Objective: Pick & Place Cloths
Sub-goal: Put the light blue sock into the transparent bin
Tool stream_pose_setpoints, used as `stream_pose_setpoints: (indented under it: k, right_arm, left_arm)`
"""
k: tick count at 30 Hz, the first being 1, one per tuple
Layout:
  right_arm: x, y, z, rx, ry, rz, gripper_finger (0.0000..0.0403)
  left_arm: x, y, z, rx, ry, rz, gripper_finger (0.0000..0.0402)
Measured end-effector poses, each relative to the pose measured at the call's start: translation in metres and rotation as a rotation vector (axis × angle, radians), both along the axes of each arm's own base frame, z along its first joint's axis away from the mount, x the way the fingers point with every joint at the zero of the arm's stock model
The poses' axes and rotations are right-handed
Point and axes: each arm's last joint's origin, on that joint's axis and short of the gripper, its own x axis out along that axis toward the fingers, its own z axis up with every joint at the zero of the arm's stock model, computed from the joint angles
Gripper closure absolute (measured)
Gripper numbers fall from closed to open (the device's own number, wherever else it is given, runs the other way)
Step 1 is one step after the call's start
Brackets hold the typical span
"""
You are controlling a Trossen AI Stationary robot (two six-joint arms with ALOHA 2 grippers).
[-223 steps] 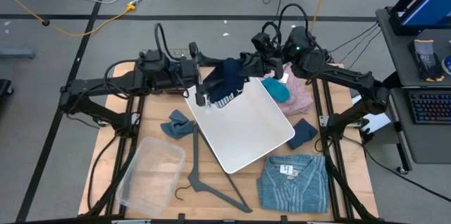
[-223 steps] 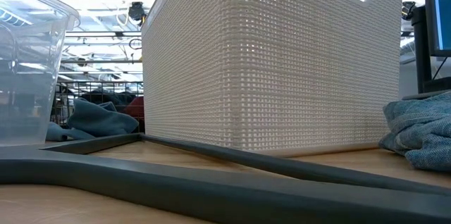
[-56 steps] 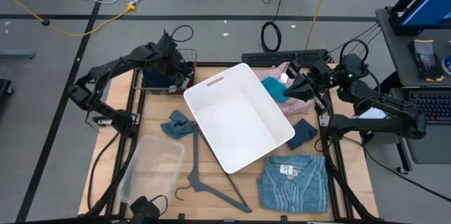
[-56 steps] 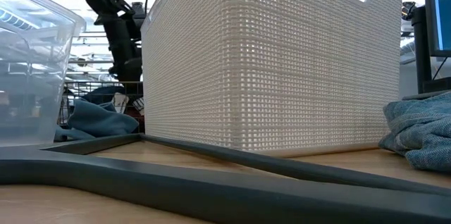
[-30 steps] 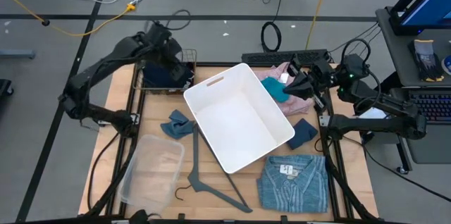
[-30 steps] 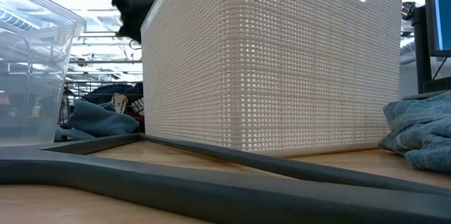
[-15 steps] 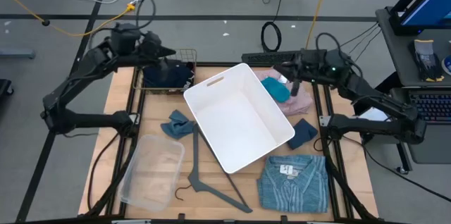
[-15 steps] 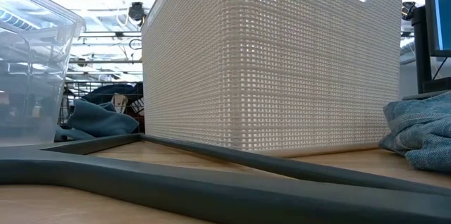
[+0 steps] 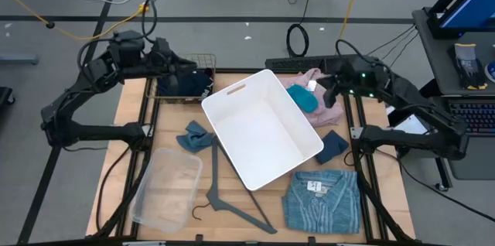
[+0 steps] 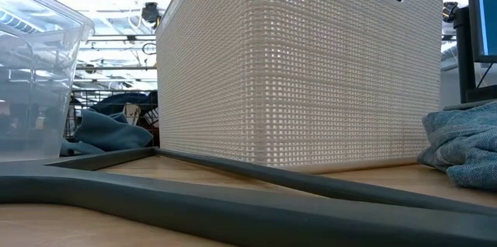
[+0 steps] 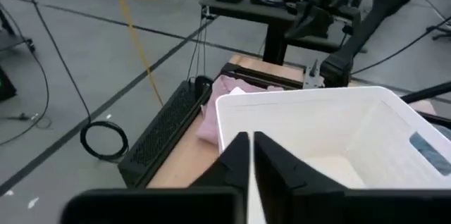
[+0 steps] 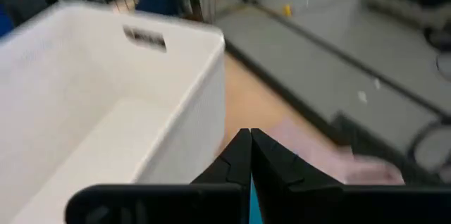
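My left gripper point(image 9: 188, 66) hangs shut and empty above a wire basket point(image 9: 160, 85) at the far left, in which a navy cloth point(image 9: 186, 83) lies. My right gripper point(image 9: 328, 91) is shut and empty above the pink fleece point(image 9: 331, 107), which lies on the table beside a teal cloth point(image 9: 303, 100). On the table also lie a small navy cloth point(image 9: 334, 144), a blue striped shirt point(image 9: 321, 199) and a blue-grey cloth point(image 9: 195, 136). Both wrist views show shut fingers point(image 11: 250, 155) point(image 12: 248, 155) with nothing between them.
A large white bin point(image 9: 263, 126) stands askew mid-table between the arms. A clear plastic tub point(image 9: 165, 188) sits near left, with a grey hanger point(image 9: 232, 199) beside it. A black power strip point(image 9: 309, 62) runs along the far edge.
My left gripper has moved from over the white bin to above the wire basket at the far left, tipping up toward level. The navy cloth now lies in the basket. My right arm has swung its wrist round above the pink fleece, shut but now empty.
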Motion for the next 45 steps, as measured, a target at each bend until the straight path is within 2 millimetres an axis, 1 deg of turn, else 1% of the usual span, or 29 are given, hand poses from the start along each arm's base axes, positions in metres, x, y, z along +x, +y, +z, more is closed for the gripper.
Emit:
stream_pose_setpoints:
  k: [1,3,6,9,12,15,17,20,24,28,32,36,40,43,45]
  right_arm:
    - [-0.003,0.003,0.001,0.026,0.024,0.002,0.0403]
    - [-0.008,0.008,0.001,0.082,0.072,0.002,0.0403]
    - [-0.013,0.014,-0.003,0.167,0.136,-0.008,0.0403]
    - [-0.015,0.016,-0.007,0.210,0.176,-0.014,0.0403]
    - [-0.012,0.015,-0.010,0.223,0.181,-0.019,0.0403]
    - [-0.009,0.013,-0.015,0.198,0.223,0.008,0.0403]
    - [-0.006,0.011,-0.022,0.183,0.268,0.033,0.0403]
    - [0.001,0.007,-0.037,0.165,0.343,0.067,0.0395]
    - [0.010,0.002,-0.057,0.111,0.403,0.126,0.0366]
    - [0.013,0.000,-0.072,0.054,0.465,0.187,0.0321]
    - [0.012,-0.003,-0.081,0.007,0.520,0.227,0.0275]
    - [0.013,-0.008,-0.088,-0.052,0.533,0.252,0.0239]
    - [0.019,-0.012,-0.098,-0.112,0.531,0.275,0.0217]
    - [0.024,-0.015,-0.109,-0.136,0.545,0.296,0.0210]
    - [0.028,-0.018,-0.117,-0.140,0.554,0.300,0.0209]
  left_arm:
    - [0.001,0.000,0.000,0.004,-0.002,-0.005,0.0393]
    - [0.004,0.000,-0.002,0.020,-0.025,-0.019,0.0391]
    - [0.008,0.000,-0.008,0.045,-0.080,-0.085,0.0392]
    - [0.013,0.002,-0.016,0.044,-0.117,-0.112,0.0398]
    - [0.018,0.005,-0.025,0.011,-0.136,-0.110,0.0393]
    - [0.021,0.005,-0.029,-0.016,-0.163,-0.141,0.0399]
    - [0.021,0.005,-0.030,-0.034,-0.172,-0.148,0.0397]
    - [0.022,0.005,-0.030,-0.050,-0.180,-0.143,0.0393]
    - [0.022,0.005,-0.029,-0.072,-0.194,-0.136,0.0399]
    - [0.022,0.005,-0.027,-0.083,-0.213,-0.133,0.0393]
    - [0.022,0.005,-0.027,-0.087,-0.223,-0.132,0.0399]
    - [0.022,0.005,-0.026,-0.096,-0.234,-0.129,0.0392]
    - [0.022,0.006,-0.026,-0.106,-0.236,-0.127,0.0396]
    - [0.022,0.005,-0.026,-0.109,-0.237,-0.126,0.0399]
    - [0.022,0.005,-0.026,-0.109,-0.237,-0.126,0.0393]
